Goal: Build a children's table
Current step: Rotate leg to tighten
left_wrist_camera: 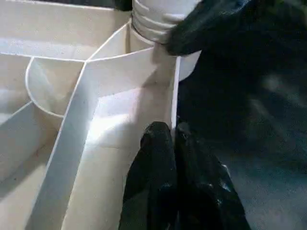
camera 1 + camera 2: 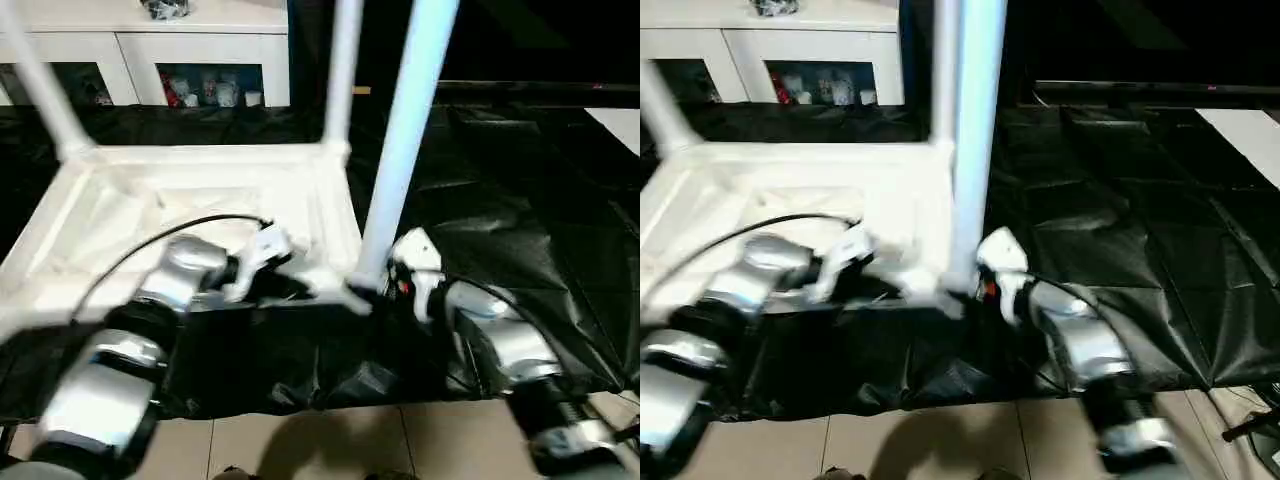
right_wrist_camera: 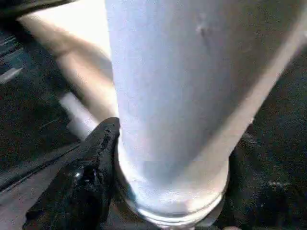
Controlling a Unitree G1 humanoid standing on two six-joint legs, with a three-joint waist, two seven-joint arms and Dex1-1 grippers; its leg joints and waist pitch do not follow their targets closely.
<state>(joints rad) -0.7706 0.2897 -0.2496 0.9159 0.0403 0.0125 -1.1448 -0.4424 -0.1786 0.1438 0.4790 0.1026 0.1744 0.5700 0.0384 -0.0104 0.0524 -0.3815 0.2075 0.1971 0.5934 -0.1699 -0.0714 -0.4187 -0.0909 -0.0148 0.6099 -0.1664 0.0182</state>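
Ribbed white plastic table (image 2: pixel 190 215) inverted, smooth tubular leg (image 2: pixel 400 150) upright.

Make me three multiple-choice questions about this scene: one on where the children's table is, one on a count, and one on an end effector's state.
1. Where does the children's table lie?
A. On the tiled floor
B. Upside down on the black-sheeted work table
C. On top of the cabinet

2. How many legs rise from it in the left eye view?
A. One
B. Three
C. Five

3. How is the left end effector?
A. Shut
B. Wide open
C. Carrying a loose leg

Answers:
1 B: its ribbed underside faces up on the black sheet.
2 B: two stand at the far corners, one at a near corner.
3 A: its black fingers are together at the table's rim.
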